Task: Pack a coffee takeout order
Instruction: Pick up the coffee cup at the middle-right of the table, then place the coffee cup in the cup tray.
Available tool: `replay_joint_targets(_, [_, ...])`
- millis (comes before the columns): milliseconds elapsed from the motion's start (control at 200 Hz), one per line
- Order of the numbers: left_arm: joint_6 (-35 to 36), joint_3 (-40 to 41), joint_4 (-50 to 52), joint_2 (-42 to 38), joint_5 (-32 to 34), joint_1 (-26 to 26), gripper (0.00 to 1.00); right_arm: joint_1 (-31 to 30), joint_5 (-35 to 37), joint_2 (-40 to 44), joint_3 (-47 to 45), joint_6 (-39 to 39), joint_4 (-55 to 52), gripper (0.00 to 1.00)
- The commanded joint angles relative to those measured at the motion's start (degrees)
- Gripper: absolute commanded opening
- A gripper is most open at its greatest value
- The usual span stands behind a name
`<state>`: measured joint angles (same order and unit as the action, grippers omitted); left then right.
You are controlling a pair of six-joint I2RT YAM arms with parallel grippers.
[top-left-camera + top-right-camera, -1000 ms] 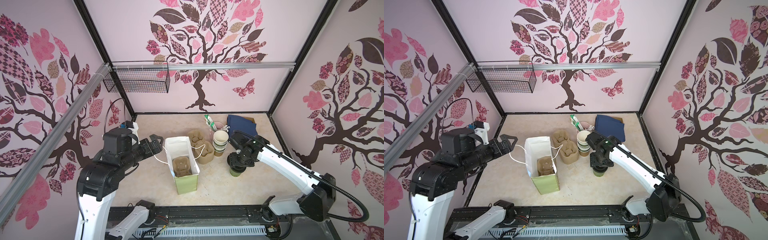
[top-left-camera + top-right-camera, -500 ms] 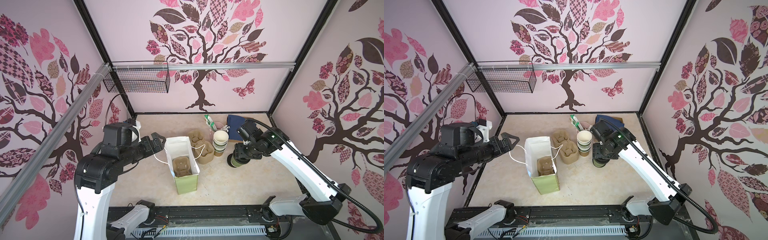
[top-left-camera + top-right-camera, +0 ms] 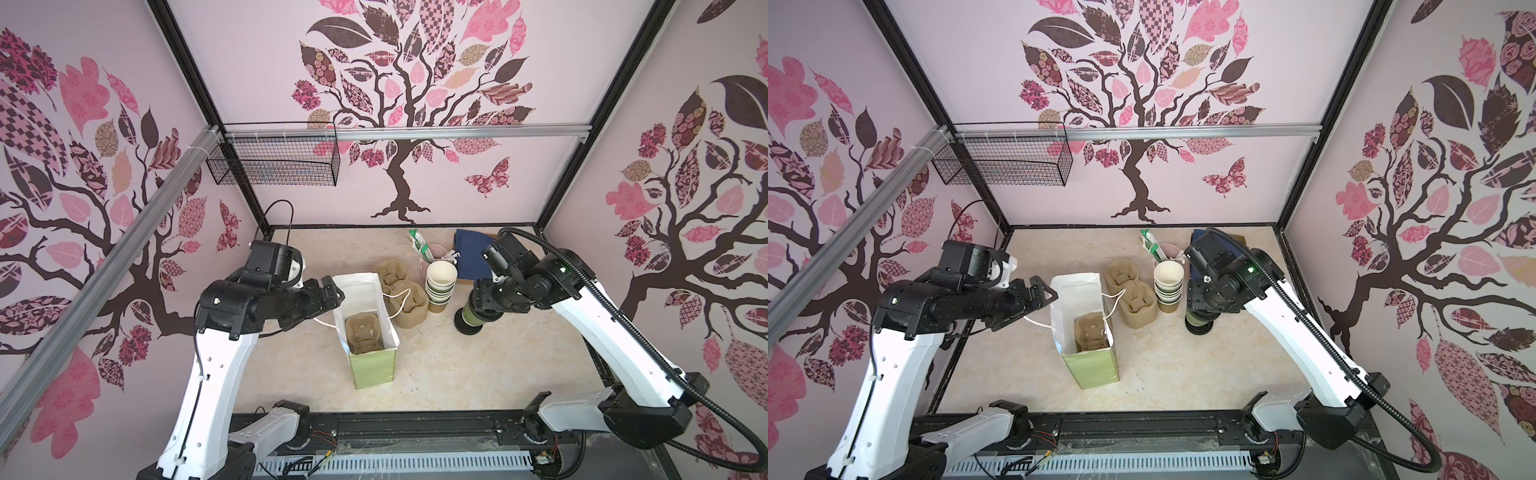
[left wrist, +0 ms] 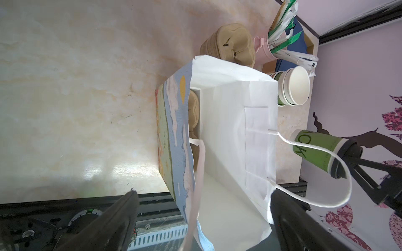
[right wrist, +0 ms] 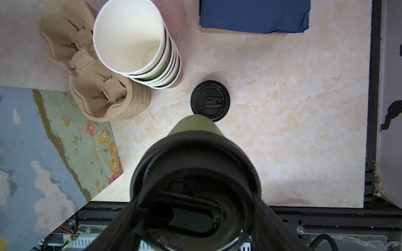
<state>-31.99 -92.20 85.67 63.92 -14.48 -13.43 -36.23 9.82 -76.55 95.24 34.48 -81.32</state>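
Observation:
My right gripper (image 5: pixel 195 195) is shut on the black lid of the olive-green paper cup (image 3: pixel 468 312), holding it tilted in the air right of the cup stack; the left wrist view shows this cup (image 4: pixel 313 150) off the table. The pale green paper bag (image 3: pixel 372 365) stands open mid-table with a tan carrier (image 3: pixel 363 334) inside. My left gripper (image 3: pixel 328 295) is open at the bag's left rim, and its fingers straddle the near wall and a white handle (image 4: pixel 195 173). The navy napkin (image 5: pixel 254 15) lies at the back right.
A stack of tan carriers (image 3: pixel 401 299) and a stack of lidless cups (image 3: pixel 441 282) stand just behind and right of the bag. A loose black lid lies on the table under the held cup. A pink cup of stirrers (image 4: pixel 280 41) stands at the back.
My right arm has raised the lidded cup off the table and tilted it. The left gripper has moved closer to the bag's rim and stayed open.

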Motion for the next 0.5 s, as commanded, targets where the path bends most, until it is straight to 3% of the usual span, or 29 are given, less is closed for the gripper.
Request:
replay_joint_targets(0, [1.2,3.4,-4.1,0.2,-2.9,0.4,0.94,0.3,-0.2,0.6,-0.3,0.2,-1.4,0.72])
replay_joint_targets(370, [2.4,9.5,-6.3,1.0,-2.7,1.2,0.60,0.3,-0.2,0.3,0.7,0.2,-1.7,0.72])
replay_joint_targets(495, [1.6,10.6,-7.5,0.5,-3.2,1.5,0.55,0.2,-0.3,0.4,0.6,0.8,-1.9,0.72])
